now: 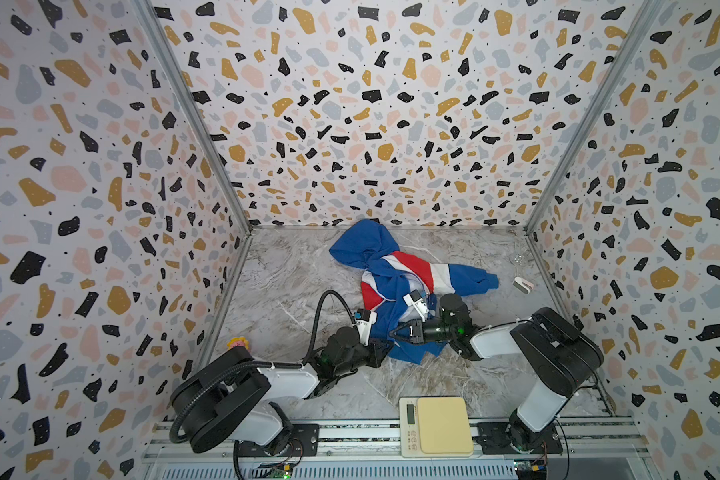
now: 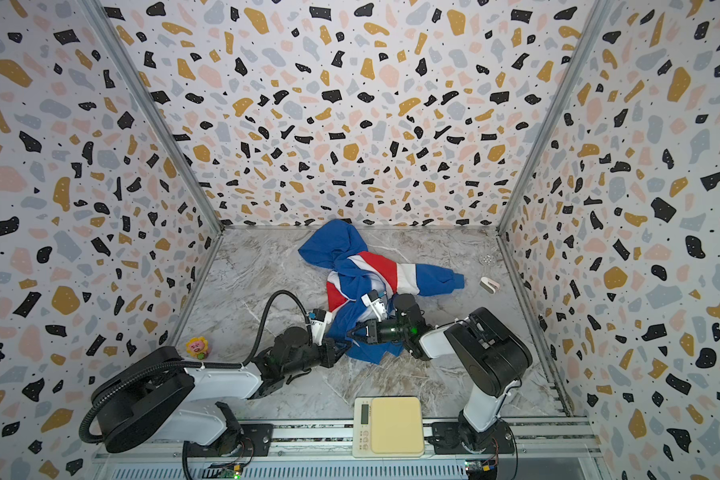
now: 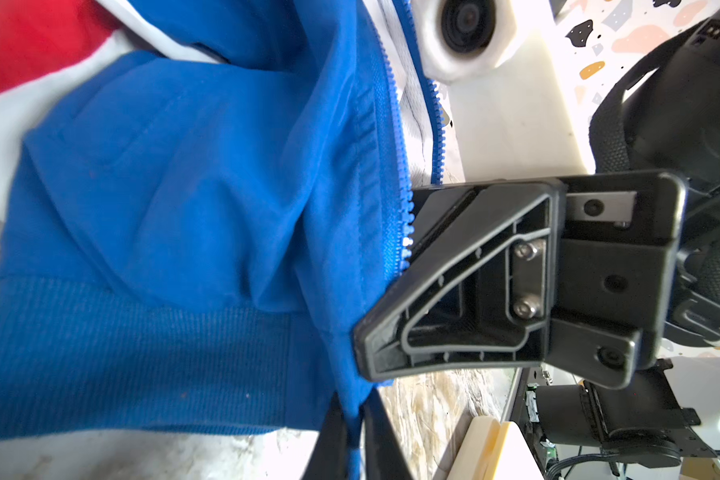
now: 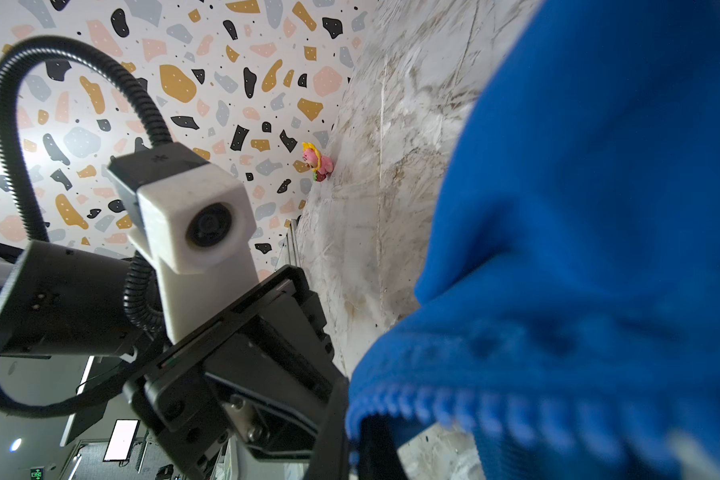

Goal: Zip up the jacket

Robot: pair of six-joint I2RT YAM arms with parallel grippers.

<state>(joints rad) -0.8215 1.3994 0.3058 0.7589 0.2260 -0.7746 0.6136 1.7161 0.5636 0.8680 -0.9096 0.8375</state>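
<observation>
Marble-patterned table (image 1: 308, 270) fills the booth floor, with terrazzo-print walls on three sides.

Jacket (image 1: 385, 278) (image 2: 358, 274): crumpled at mid-table, a little toward the rear wall. Blue hood points at the rear wall, red and white bands run across the chest, and one blue sleeve stretches out to the right. The hem end points toward my bases, and both my arms reach in and meet there.

Left gripper (image 1: 385, 348) (image 3: 355, 440): clenched on the jacket. The left wrist view shows blue cloth pinched between both fingers, just past the ribbed hem band.

Right gripper (image 1: 393, 332) (image 4: 352, 444): also clenched on the jacket, on its front edge. In the right wrist view the row of blue teeth runs straight into the pinch. My two grippers sit almost tip to tip, just beside each other.

Zipper (image 3: 395, 124): in the stretch the left wrist view shows, the two rows of teeth stand apart with white lining between them.

Kitchen scale (image 1: 443, 424): cream platform, at the front edge between my bases, well apart from the jacket.

Toy figure (image 1: 238, 344) (image 4: 319, 162): pink and yellow, against the left wall.

White clip (image 1: 522, 284): near the right wall, just beyond the sleeve cuff.
</observation>
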